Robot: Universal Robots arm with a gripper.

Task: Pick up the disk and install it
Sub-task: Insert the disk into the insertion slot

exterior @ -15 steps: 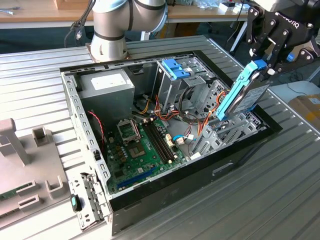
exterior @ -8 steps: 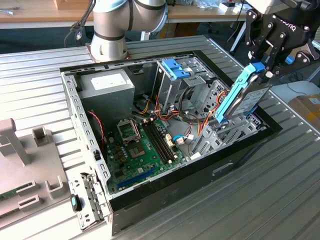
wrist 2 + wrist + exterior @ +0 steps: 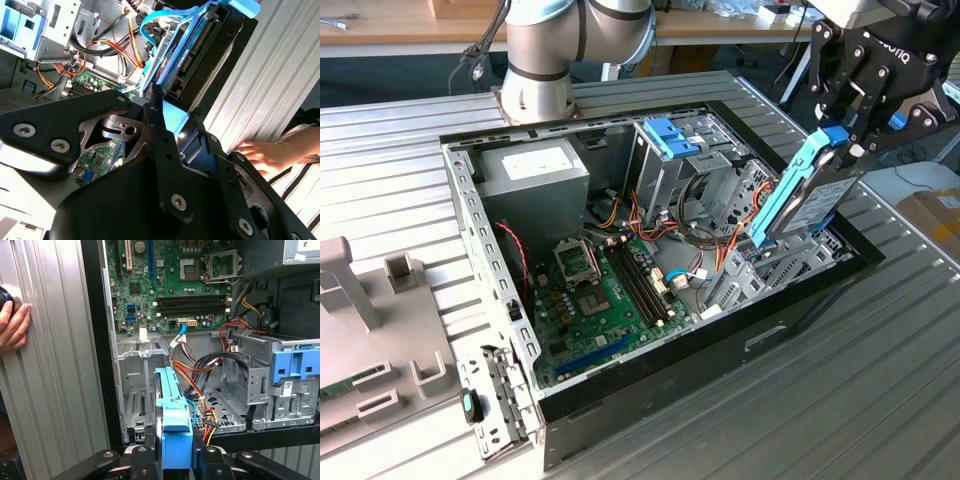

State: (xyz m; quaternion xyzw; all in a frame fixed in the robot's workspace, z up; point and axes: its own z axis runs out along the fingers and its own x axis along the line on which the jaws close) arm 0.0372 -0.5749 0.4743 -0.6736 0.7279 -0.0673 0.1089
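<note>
The disk (image 3: 798, 196), a grey-black drive in a bright blue carrier frame, hangs tilted over the open computer case (image 3: 490, 270) at the exterior view's right. My gripper (image 3: 842, 140) is shut on its upper end, just below the blue end tab. In the first wrist view the disk (image 3: 175, 407) stands edge-on between my fingers (image 3: 144, 447), above the grey drive bay (image 3: 137, 390) at the case's edge. The second wrist view has the disk (image 3: 200, 55) reaching away from my gripper (image 3: 172, 107) toward the case interior.
A blue-topped metal drive cage (image 3: 675, 140) stands at the back of the case, with coloured cables (image 3: 720, 235) beside it and the green motherboard (image 3: 605, 290) in the middle. A person's hand (image 3: 12, 325) rests on the ribbed table next to the case. A grey fixture (image 3: 360, 320) lies at the exterior view's left.
</note>
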